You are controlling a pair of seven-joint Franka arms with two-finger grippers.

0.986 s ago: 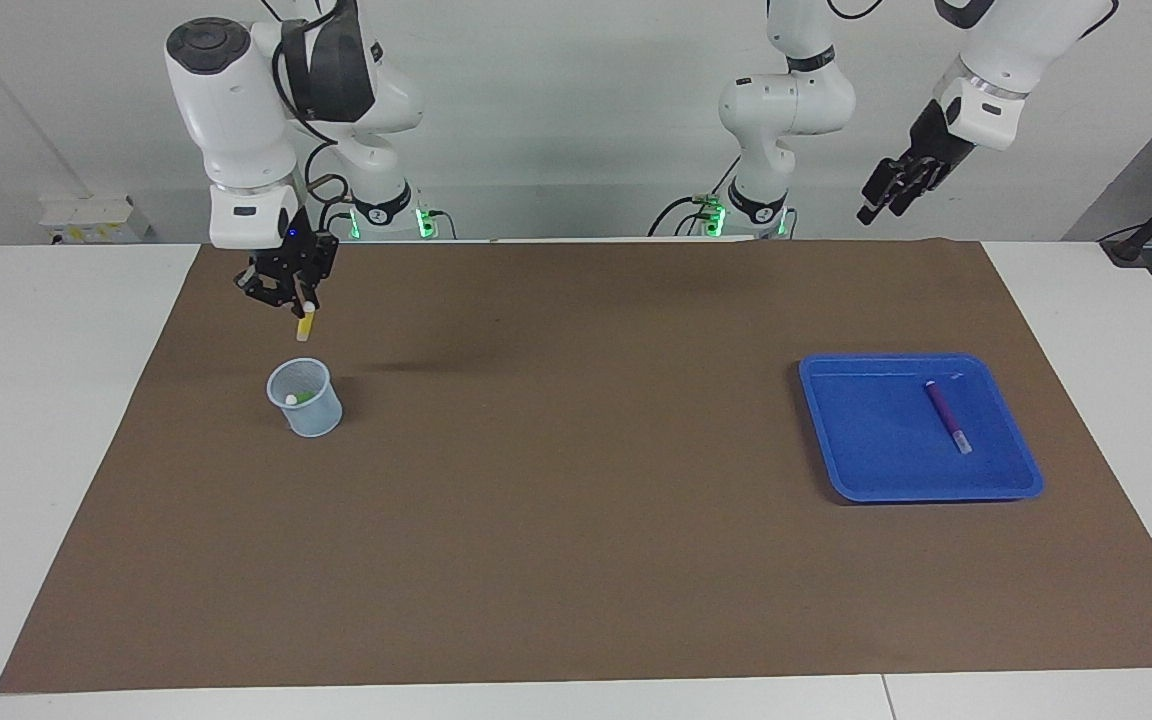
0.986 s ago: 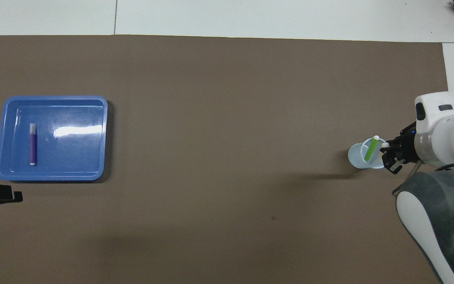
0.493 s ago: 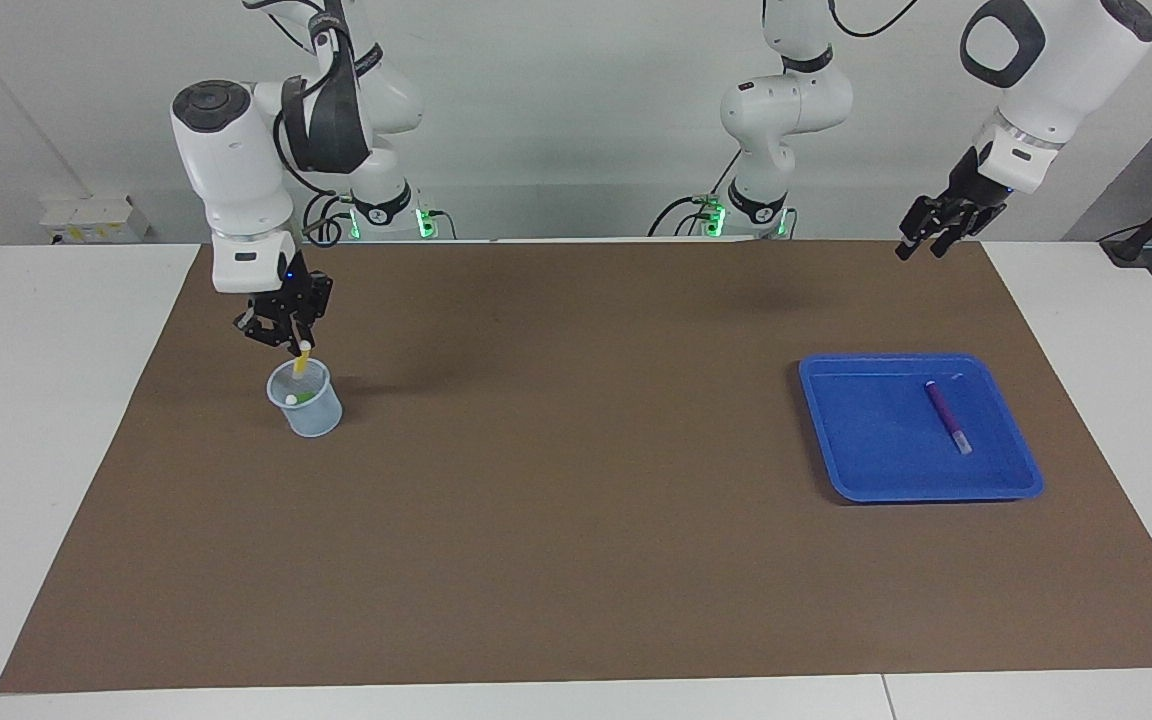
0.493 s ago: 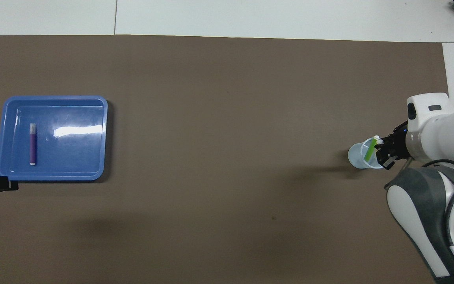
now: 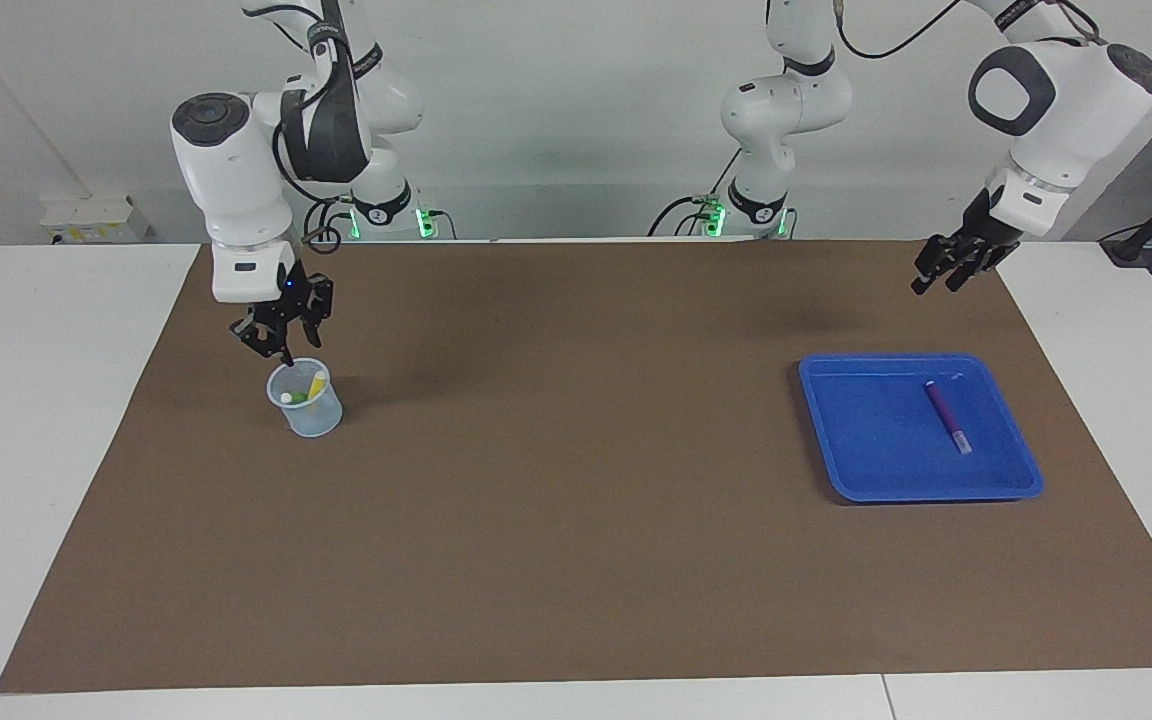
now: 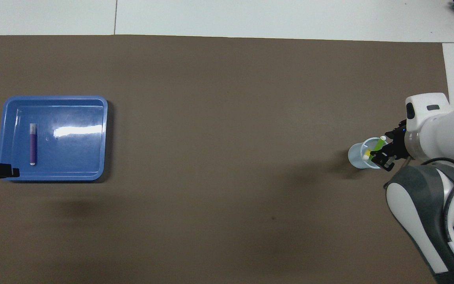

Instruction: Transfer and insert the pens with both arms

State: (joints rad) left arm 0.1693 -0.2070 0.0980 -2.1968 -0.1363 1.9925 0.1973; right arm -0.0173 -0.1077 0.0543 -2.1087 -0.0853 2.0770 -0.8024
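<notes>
The small pale cup (image 5: 305,398) stands on the brown mat (image 5: 576,520) at the right arm's end of the desk (image 5: 46,420). Two pens are already in it: the green pen (image 5: 300,398) and the yellow pen (image 5: 317,380), both leaning inside with their pale caps up. The right gripper (image 5: 285,341) hangs just over the cup's rim. The yellow pen lies free in the cup and nothing is in the jaws; they look spread apart. The blue tray (image 5: 996,480) sits at the left arm's end of the desk, well apart from the cup. The purple pen (image 5: 947,416) lies flat in the tray, alone, and nothing touches it. The left gripper (image 5: 948,270) is up in the air over the mat's edge near the tray, on the side nearer the robots. It holds nothing, and its jaws are spread apart. So two of the three pens look done. I think the last job is the purple pen: the left arm picks it up, passes it to the right arm, and the right arm puts it in the cup.
</notes>
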